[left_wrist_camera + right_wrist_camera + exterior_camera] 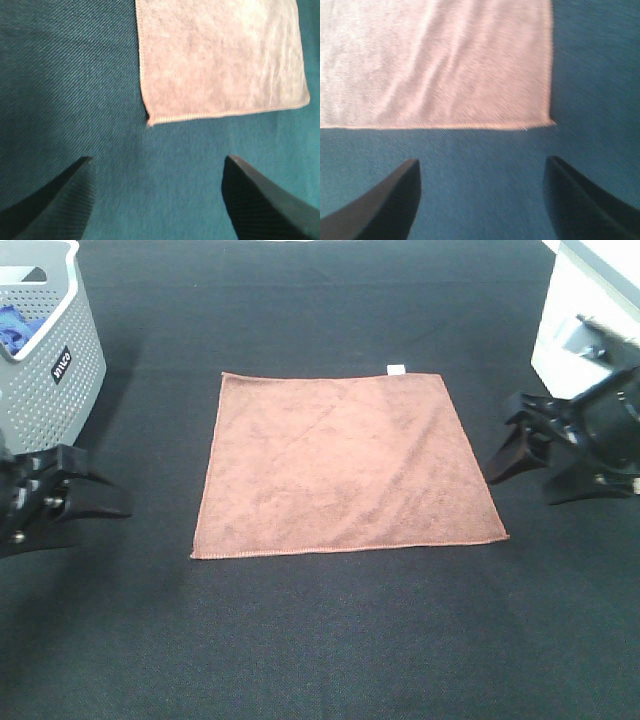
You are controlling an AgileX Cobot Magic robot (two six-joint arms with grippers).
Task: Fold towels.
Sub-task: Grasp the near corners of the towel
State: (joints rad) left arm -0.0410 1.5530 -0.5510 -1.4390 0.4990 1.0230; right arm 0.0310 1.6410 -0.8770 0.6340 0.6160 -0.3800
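One towel (345, 465) lies flat and unfolded in the middle of the counter (330, 640). It is square and reddish-brown, with a short fuzzy nap and a faint diagonal crease across its far half. A stitched hem runs round the edges, and a small white tag (396, 368) sticks out from the far edge. No fold has been made, so I judge the task to be at its start, on the approach to a first grasp.

The left gripper (157, 159) hovers just off the towel's left edge, jaws wide apart and empty. The right gripper (481, 160) faces the right edge, likewise spread and holding nothing. Next, each would need to drop onto a corner, pinch the thin hem off the dark woven counter and lift evenly, so the limp cloth folds over square.

A grey perforated plastic basket (45, 350) stands far left with something blue inside. A white box (590, 310) sits far right.
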